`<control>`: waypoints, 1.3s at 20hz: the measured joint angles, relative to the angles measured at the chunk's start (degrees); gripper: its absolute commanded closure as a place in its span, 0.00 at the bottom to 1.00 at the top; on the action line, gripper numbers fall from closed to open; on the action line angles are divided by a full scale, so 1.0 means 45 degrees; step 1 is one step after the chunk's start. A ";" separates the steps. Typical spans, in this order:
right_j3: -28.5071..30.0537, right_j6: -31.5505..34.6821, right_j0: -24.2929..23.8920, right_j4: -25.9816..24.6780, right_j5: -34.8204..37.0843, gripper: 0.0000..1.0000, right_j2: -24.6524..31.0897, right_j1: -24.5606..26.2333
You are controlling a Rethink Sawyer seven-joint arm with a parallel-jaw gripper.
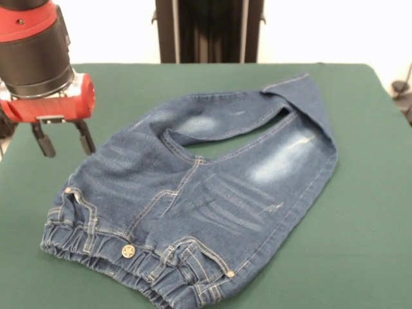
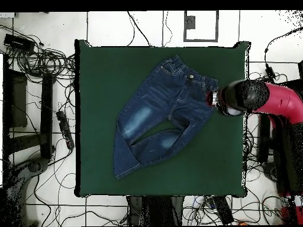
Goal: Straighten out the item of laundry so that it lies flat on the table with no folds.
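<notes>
Front view: jeans (image 1: pixel 193 212) lie on the green table (image 1: pixel 360 212), spread from lower left of the frame to upper right. Gathered waistband sits at lower left, close to the bottom edge, with a brass star button (image 1: pixel 128 251) on it. Both legs run up and right. One leg runs toward frame centre-right with a pale faded patch; the other arcs above it, also with a faded patch. The ends of the legs overlap at upper right, where the fabric is folded over on itself, and a wedge of green table shows between the legs. Creases visible across the thigh area. Not flat.

Claw (image 1: pixel 64 138) hangs at upper left of the frame, below the red and black arm (image 1: pixel 38 58). Two dark fingers (image 1: pixel 44 140) point down with a clear gap between them, nothing held. Tips are above the table, just left of the jeans' upper left edge, apart from the cloth.

Overhead view: jeans lie near table centre, waistband at upper right, legs trailing to lower left. Arm enters from the right edge, its head at the jeans' right side near the waistband. Cables (image 2: pixel 35 59) clutter the floor left of the table.
</notes>
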 measured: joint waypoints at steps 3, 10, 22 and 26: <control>0.0002 0.0000 0.0021 -0.0003 0.0000 0.00 -0.0002 -0.0145; 0.0413 0.0000 0.0303 0.0119 -0.0034 0.00 -0.0040 -0.0913; 0.2861 0.0288 0.1900 0.1411 -0.2632 0.00 -0.0724 -0.2773; 0.4035 0.0431 0.2028 0.1936 -0.3722 0.00 -0.1031 -0.3259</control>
